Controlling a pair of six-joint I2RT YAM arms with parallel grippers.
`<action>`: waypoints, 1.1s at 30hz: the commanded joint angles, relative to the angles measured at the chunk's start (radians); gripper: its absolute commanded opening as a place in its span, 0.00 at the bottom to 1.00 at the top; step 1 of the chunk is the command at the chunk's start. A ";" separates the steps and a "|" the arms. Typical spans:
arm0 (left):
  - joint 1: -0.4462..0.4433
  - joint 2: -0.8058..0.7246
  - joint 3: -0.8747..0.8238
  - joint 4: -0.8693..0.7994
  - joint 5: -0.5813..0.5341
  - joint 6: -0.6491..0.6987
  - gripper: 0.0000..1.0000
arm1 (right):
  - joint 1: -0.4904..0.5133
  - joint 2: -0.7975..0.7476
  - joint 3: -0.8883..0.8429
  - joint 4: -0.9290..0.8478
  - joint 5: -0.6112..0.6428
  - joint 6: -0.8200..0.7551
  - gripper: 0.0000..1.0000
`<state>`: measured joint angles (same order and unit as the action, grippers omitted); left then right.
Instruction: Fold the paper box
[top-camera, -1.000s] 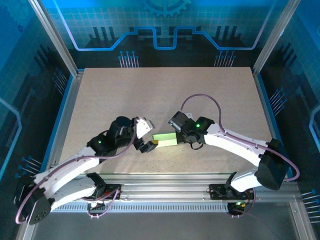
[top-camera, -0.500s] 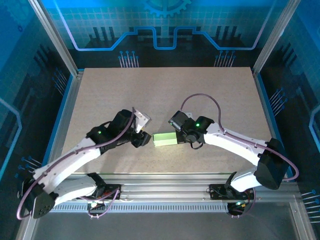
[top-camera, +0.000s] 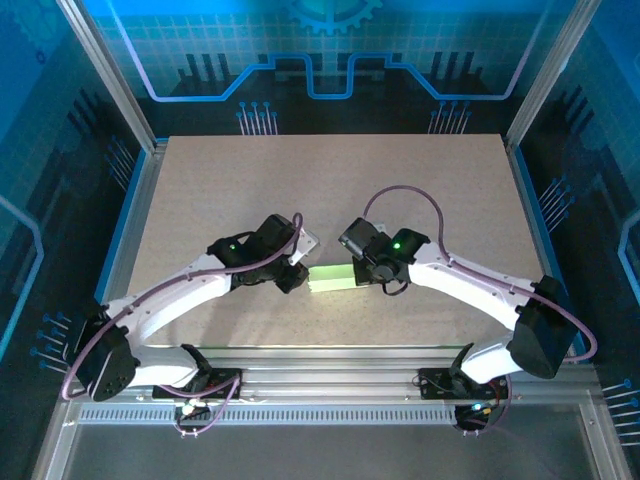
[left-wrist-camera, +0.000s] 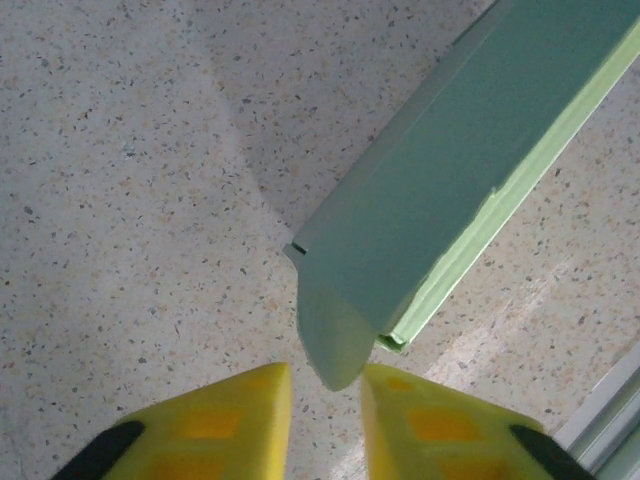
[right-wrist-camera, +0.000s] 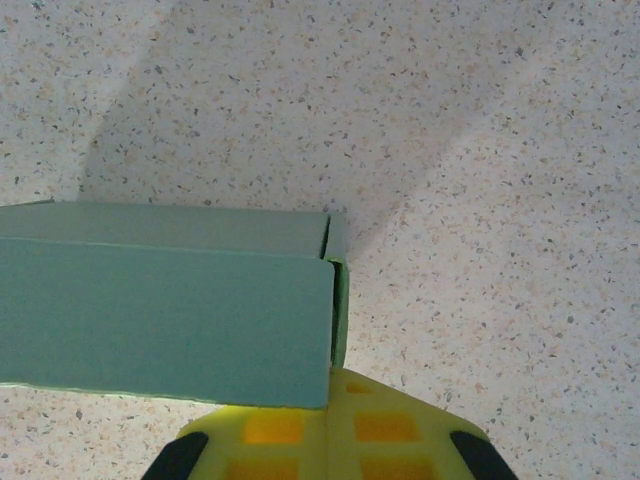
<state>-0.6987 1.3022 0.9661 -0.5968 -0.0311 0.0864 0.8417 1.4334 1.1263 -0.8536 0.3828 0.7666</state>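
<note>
Speckled beige tabletop (top-camera: 250, 190), a blue-lit circuit-pattern backdrop (top-camera: 320, 60) behind it, aluminium rails (top-camera: 330, 365) along the near edge, and both arms reach in toward the middle. Right there is the paper box (top-camera: 332, 277): pale lime-green, slim, folded into a long rectangular shape. The right gripper holds it above the table near the centre, its long side running left to right.

At its left end sits the left gripper (top-camera: 292, 277), at its right end the right gripper (top-camera: 368, 272), so the box is bracketed between the two.

Over to the left wrist camera: two yellow fingertips (left-wrist-camera: 215, 420) at the bottom edge with a narrow gap between them. The box's rounded end flap (left-wrist-camera: 330, 345) dips its tip into that gap. Are the pads pinching it? Not yet, because the gripper is still closing.

On the right wrist camera the yellow fingers (right-wrist-camera: 390, 430) are pressed together, clenched, with only a thin seam between them. The box's end sits just above that seam, held by the fingers. At that corner a short side flap stands slightly ajar.
</note>
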 joint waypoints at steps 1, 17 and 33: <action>-0.009 0.024 0.016 0.009 -0.014 0.005 0.22 | -0.014 0.009 0.033 -0.030 -0.016 0.004 0.00; -0.011 0.109 0.122 -0.049 -0.012 -0.160 0.00 | -0.014 0.019 0.026 -0.027 -0.018 -0.005 0.00; -0.001 0.146 0.213 -0.104 0.050 -0.353 0.00 | 0.036 0.060 0.039 -0.052 0.081 -0.015 0.00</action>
<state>-0.7021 1.4395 1.1439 -0.7010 -0.0296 -0.1974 0.8532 1.4712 1.1393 -0.8791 0.4343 0.7658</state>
